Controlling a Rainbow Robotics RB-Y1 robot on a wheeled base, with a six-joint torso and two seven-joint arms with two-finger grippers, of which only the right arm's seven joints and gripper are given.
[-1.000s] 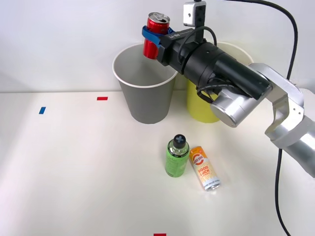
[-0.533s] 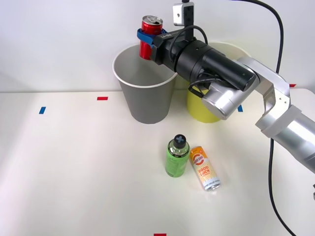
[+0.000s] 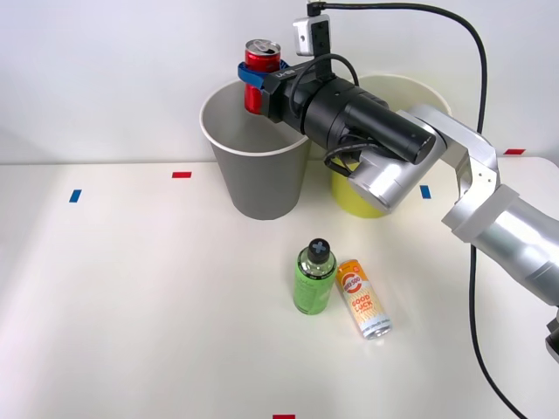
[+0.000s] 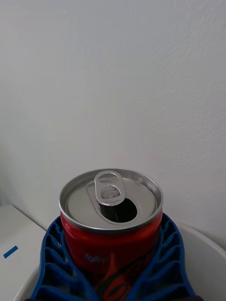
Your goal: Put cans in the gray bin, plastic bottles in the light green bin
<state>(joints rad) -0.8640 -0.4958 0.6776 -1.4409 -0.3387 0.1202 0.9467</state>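
While the right gripper (image 3: 259, 77) clasps it between ribbed blue fingers (image 4: 52, 263), the red can (image 3: 260, 77) stands upright at upper centre, above the gray bin (image 3: 256, 148), its silver top open under the pull tab. The light green bin (image 3: 384, 144) sits right; lower centre, the plastic bottle (image 3: 314, 278) and orange-yellow can (image 3: 362, 298) stand close together on the white table (image 3: 131, 297).

White table (image 3: 131, 297): bins (image 3: 258, 175), bottle (image 3: 314, 279), can (image 3: 364, 299)
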